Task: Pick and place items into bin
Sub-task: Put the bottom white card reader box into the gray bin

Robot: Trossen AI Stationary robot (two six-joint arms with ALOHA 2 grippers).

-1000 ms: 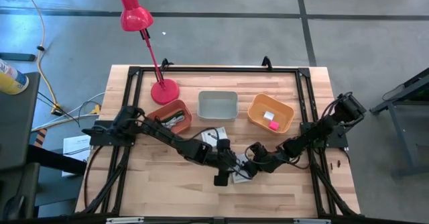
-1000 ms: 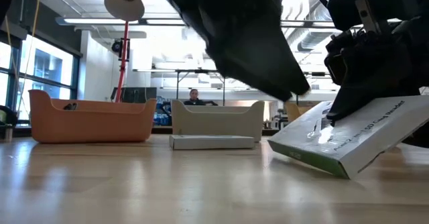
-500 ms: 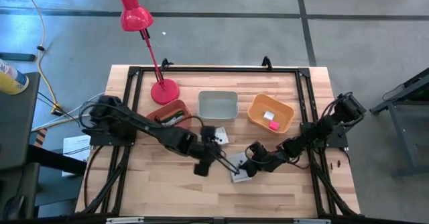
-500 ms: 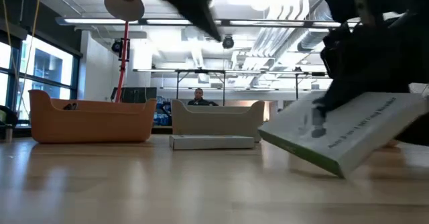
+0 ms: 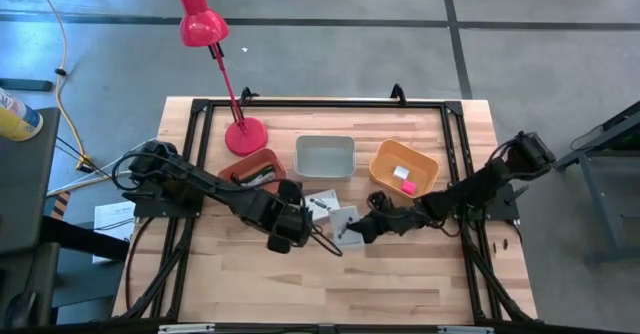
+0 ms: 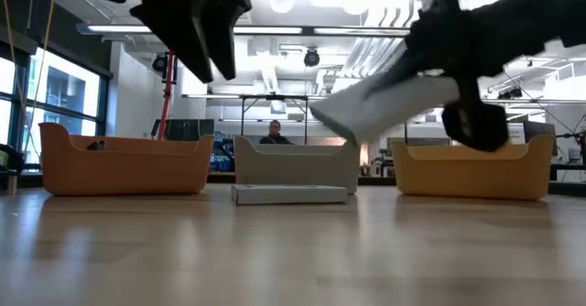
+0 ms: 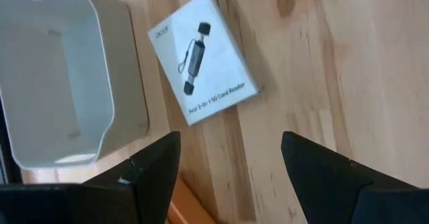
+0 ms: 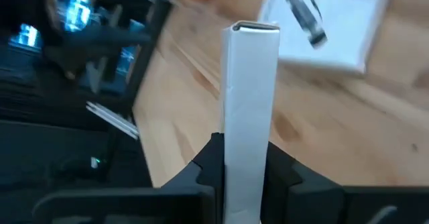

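Note:
A white square packet hangs above the table's middle, with my right gripper shut on it; the low view shows the packet clear of the wood. A second white packet with black print lies flat on the table in front of the grey bin, and shows in the left wrist view. My left gripper hovers open to the left of both packets, with nothing between its fingers. My right gripper pinches the packet by its two flat faces between the two fingers, at the packet's end nearest the wrist. The fingers come from the table's right, slanting a little down. The packet sticks out ahead of the fingers, seen edge-on and tilted, lifted clear of the table.
An orange bin at the back right holds a pink block and a white block. A red-orange bin with dark and silvery bits stands at the back left, beside a red lamp. Bare wood lies toward the near edge.
My right gripper has risen and gone toward the far edge with the packet, which earlier leaned with one edge on the table and now hangs clear. My left gripper has lifted and drawn away toward the table's left, staying open.

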